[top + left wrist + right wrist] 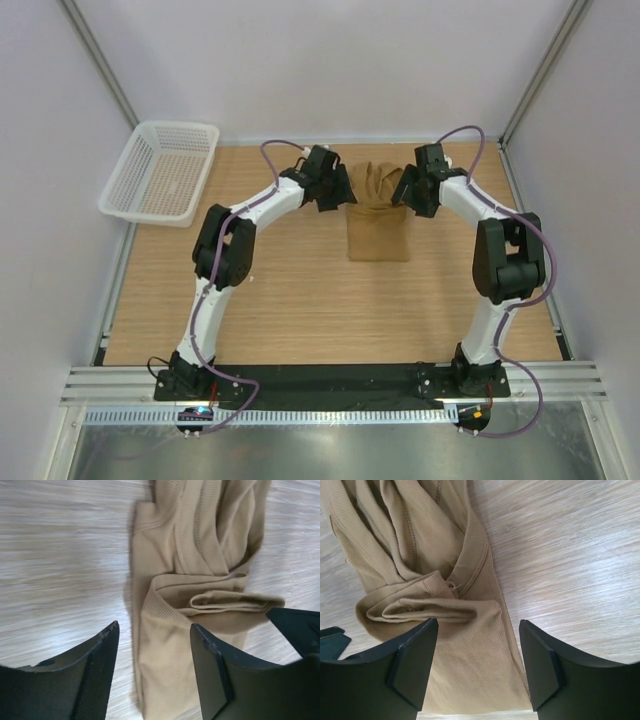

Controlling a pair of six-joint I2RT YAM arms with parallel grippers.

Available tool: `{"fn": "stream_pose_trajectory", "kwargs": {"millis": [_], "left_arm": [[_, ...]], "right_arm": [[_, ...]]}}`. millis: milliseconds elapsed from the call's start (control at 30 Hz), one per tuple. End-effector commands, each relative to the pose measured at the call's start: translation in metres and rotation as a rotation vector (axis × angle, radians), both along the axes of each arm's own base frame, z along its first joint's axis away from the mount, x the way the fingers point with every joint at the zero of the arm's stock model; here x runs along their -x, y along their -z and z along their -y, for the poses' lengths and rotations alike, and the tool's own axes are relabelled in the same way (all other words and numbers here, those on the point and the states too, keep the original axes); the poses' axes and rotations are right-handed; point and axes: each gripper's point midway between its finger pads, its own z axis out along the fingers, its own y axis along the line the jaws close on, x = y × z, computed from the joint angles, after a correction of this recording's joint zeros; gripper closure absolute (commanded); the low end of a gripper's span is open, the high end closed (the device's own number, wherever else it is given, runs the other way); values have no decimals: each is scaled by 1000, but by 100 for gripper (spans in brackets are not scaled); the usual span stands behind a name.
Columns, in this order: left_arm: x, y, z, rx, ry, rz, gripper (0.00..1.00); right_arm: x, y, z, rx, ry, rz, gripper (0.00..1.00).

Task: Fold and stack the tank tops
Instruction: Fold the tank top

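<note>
Tank top (378,225), tan-brown, ribbed soft cloth, one item. It is lying on the wooden table (300,300) toward the far edge, midway between the two arms. It is gathered into a narrow lengthwise strip. The near half is lying flat and squared, while the far half is bunching into loose rolls where straps and neckline are piling over one another.

Left gripper (338,190), fingers spread. It is hanging at the left side of the bunched far end, with the garment's left edge showing under the gap. Nothing is being pinched; whether the tips are touching cloth cannot be told.

Right gripper (410,188), fingers likewise spread. It is standing opposite at the right side of the same end, with cloth showing beneath and none caught between the pads.

Placement, as judged: the pair is flanking the untidy end because both corners would need lifting together for it to travel as one edge. The fold is looking partway done, with the far end calling for smoothing or a turn over the near half.

Basket (122,168), white mesh, is sitting at the far left corner, well apart from the garment.
</note>
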Motion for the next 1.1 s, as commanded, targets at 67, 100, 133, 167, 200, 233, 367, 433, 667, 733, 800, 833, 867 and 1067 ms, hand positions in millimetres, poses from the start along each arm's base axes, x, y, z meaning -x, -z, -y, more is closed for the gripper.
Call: {"fn": "stream_pose_trajectory", "kwargs": {"millis": [67,100,133,167,200,233,367,433,667,733,800,833,867,1067], "left_arm": [[12,-57,-22,6,25,76,39],[18,-61,-24,13,27,78,39],[25,-63,-26,29,23,80,39],[33,-81,-28,56,24,107,41],[51,-60,-34,39,27,61,41],[60,-61,-31,60,28,62,41],[105,-45,-20,95,69,22,42],[121,-30,-12,89,90,8,42],[131,-7,0,80,105,-36,43],[130,-4,2,83,108,-41,44],[131,-2,4,86,112,-49,44],[132,5,5,82,116,-64,45],[131,6,6,84,117,-67,46],[135,22,8,81,121,-114,54]], "right_arm": [[9,-46,9,-3,26,152,27],[16,-50,9,-10,24,160,27],[22,-64,8,-23,17,204,28],[37,-52,11,-23,15,180,28],[44,-52,11,-27,7,185,29],[57,-49,12,-29,-2,180,30],[87,-31,-1,-95,-74,136,34],[99,-18,-8,-129,-106,114,33],[110,7,-18,-169,-162,73,43],[109,12,-20,-180,-172,64,46],[110,20,-22,-189,-178,44,51],[110,22,-22,-190,-179,41,55],[110,25,-22,-187,-178,32,56],[116,39,-16,-156,-168,0,58]]}}
